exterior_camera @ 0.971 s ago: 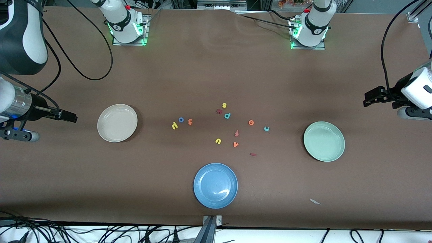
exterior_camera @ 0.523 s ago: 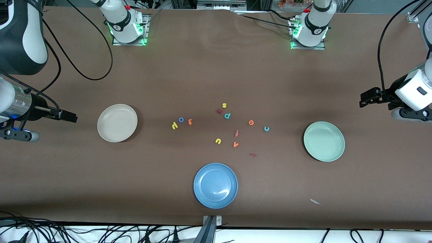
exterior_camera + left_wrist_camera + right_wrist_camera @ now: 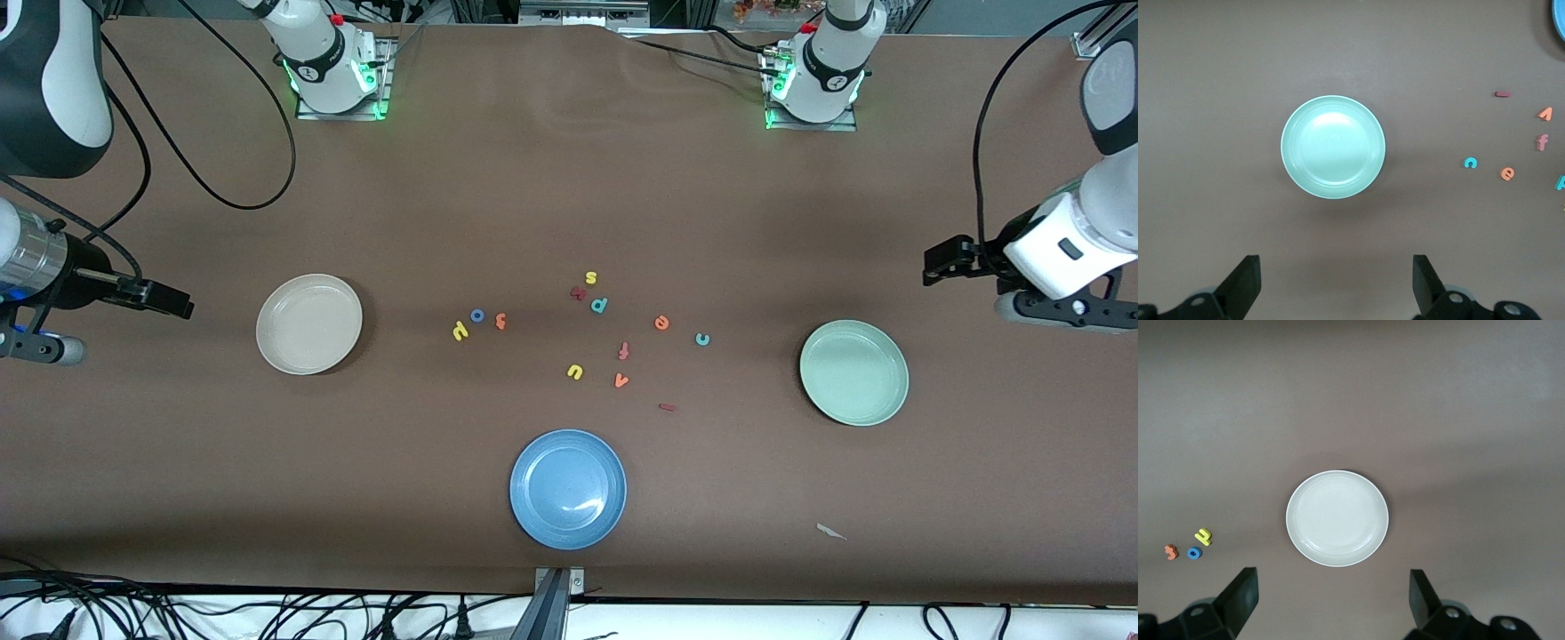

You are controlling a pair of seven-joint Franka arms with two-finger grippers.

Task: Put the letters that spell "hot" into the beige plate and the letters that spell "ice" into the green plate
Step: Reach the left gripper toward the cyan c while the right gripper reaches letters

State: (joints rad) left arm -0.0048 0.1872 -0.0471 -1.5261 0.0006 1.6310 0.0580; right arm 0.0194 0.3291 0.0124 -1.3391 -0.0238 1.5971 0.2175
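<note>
**Letters on the table, both grippers apart from them**

Letters for "hot" sit together between the beige plate [image 3: 308,324] and the middle of the table: the yellow h [image 3: 460,331], the blue o [image 3: 476,315] and the orange t [image 3: 500,321], with the o at about one o'clock from the h and the t just beside the o. In the right wrist view they show well apart from the right gripper's fingers [image 3: 1238,597]. The right gripper [image 3: 178,305] is up over the table's right-arm end, jaws spread wide and holding nothing.

The "ice" letters lie loosely spread toward the green plate [image 3: 853,372]: the orange e [image 3: 661,323], the teal c [image 3: 702,339] at about four o'clock from it, and the dark red i [image 3: 667,407] nearer the front camera (roughly six o'clock from the e). The left gripper [image 3: 935,262] is over the table's left-arm end, at about one o'clock from the green plate, its fingers [image 3: 1426,283] wide apart and empty, well apart from those letters.

Other letters lie among them: a yellow u [image 3: 574,372], a red-orange f [image 3: 623,350], an orange v [image 3: 621,380], a teal p [image 3: 599,305] and a yellow s [image 3: 590,277].

All three plates, the blue plate [image 3: 567,488] included, hold nothing.
</note>
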